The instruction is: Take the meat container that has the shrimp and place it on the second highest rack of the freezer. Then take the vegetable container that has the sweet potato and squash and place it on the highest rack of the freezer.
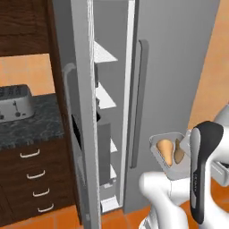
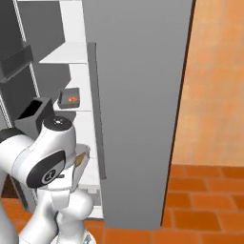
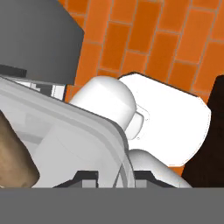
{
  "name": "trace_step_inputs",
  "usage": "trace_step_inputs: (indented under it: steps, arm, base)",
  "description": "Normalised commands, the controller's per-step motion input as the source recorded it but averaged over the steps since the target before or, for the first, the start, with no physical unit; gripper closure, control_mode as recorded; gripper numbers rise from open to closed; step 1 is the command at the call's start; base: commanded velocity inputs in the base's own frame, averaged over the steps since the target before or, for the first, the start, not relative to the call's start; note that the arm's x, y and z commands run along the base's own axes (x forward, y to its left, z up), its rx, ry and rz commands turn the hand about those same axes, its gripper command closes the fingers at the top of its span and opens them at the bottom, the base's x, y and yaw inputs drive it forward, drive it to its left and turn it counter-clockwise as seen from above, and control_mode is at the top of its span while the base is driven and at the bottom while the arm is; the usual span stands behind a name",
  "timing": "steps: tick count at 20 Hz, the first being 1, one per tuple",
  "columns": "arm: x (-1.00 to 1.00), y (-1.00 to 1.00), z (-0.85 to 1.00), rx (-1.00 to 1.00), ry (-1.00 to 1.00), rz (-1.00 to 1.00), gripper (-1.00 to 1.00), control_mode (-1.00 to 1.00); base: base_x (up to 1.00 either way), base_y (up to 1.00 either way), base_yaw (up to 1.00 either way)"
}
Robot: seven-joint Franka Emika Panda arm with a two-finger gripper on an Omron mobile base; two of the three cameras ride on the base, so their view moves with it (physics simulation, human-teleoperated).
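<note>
The pale grey plastic vegetable container [image 1: 169,152] is held up in the air, in front of the closed right door of the fridge and to the right of the open freezer [image 1: 107,112]. Inside it lie the smooth tan pear-shaped squash [image 1: 165,150] and, just beside it on the right, the darker orange-brown sweet potato [image 1: 179,152]. In the hand view the rim of this container slants down from the left edge and curves down to the bottom centre, between the 2 dark finger tips, so the gripper [image 3: 116,177] is clenched on the rim of the container.

The first half of the task looks finished: the small grey meat container [image 2: 70,98] with the tiny bright-orange shrimp [image 2: 73,99] already sits on the second highest rack [image 2: 81,108], a flat white shelf. The highest rack [image 2: 64,58], the white shelf above it, is bare.

So I judge that step 2 is in hand, the carrying of the vegetable container to the freezer. The next move calls for lifting the container up to the level of the top shelf, bringing it left into the narrow opening between the grey freezer door [image 1: 80,134] and the fridge body, and keeping it level so the 2 vegetables do not roll out. The opening is narrow, so the container may touch the door edge.

To the far left, a silver toaster [image 1: 14,103] stands on the dark speckled counter [image 1: 31,127].
</note>
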Motion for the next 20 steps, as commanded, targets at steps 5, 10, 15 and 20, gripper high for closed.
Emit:
trace_step_inputs:
  steps: [5, 10, 15, 20]
  arm:
    - [0.0, 0.0, 0.0, 0.0, 0.0, 0.0, 1.0, 1.0]
    - [0.0, 0.0, 0.0, 0.0, 0.0, 0.0, 1.0, 1.0]
    - [0.0, 0.0, 0.0, 0.0, 0.0, 0.0, 1.0, 1.0]
    - [0.0, 0.0, 0.0, 0.0, 0.0, 0.0, 1.0, 1.0]
  base:
    - [0.13, -0.28, 0.46]
    - [0.15, -0.02, 0.37]
    - [0.54, -0.16, 0.23]
    - [0.42, -0.16, 0.14]
